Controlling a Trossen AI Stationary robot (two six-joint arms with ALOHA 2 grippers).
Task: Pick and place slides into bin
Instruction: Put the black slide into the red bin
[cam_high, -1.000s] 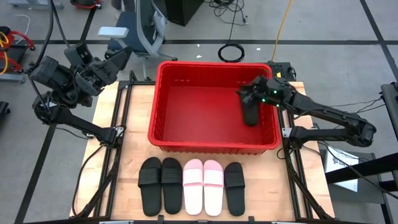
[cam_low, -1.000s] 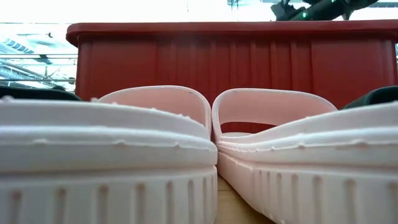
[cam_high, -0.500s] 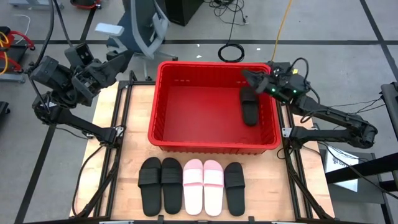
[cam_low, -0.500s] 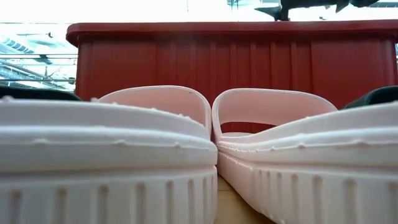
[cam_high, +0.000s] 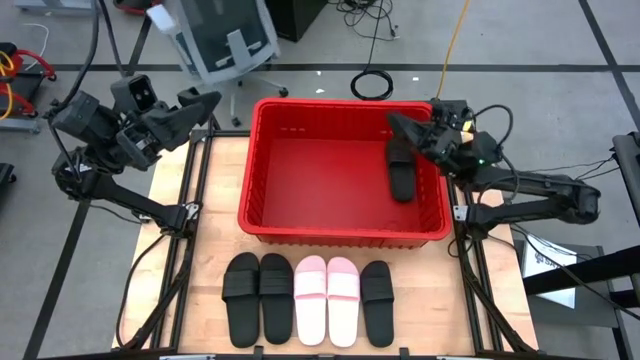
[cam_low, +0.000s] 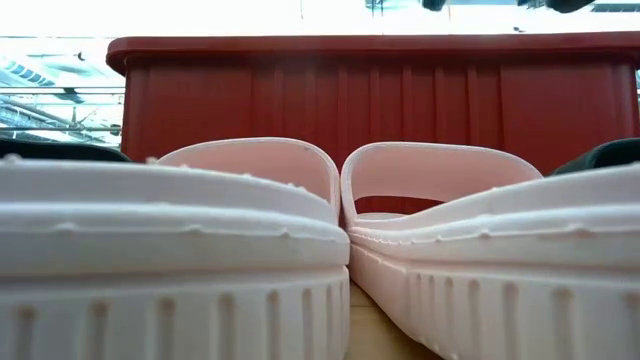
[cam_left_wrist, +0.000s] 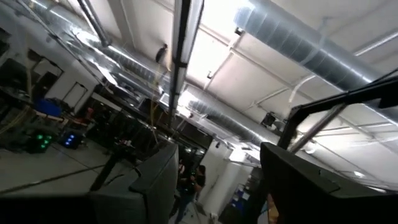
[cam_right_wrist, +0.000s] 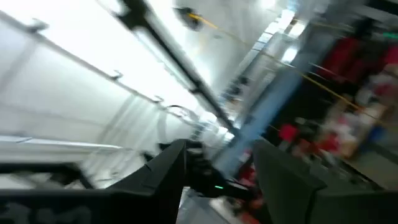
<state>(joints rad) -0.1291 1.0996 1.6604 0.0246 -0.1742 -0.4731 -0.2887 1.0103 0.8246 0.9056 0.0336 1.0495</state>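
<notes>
The red bin stands on the far half of the table. One black slide lies flat on its floor by the right wall. Five more slides rest on their soles in a row at the near edge: two black, two pink, one black. The pink pair fills the low view in front of the bin's wall. My right gripper is open over the bin's far right corner, tipped upward, holding nothing. My left gripper is open above the table's far left corner.
An office chair stands beyond the table's far left corner, and a coiled cable lies on the floor behind the bin. Bare wood shows left of the bin. Both wrist views look up at the ceiling past open fingers.
My right gripper has risen from the black slide in the bin, rolled and tipped upward, and drawn back toward the bin's far right corner. The slide has settled flat on the bin's floor. My left gripper has turned slightly in place.
</notes>
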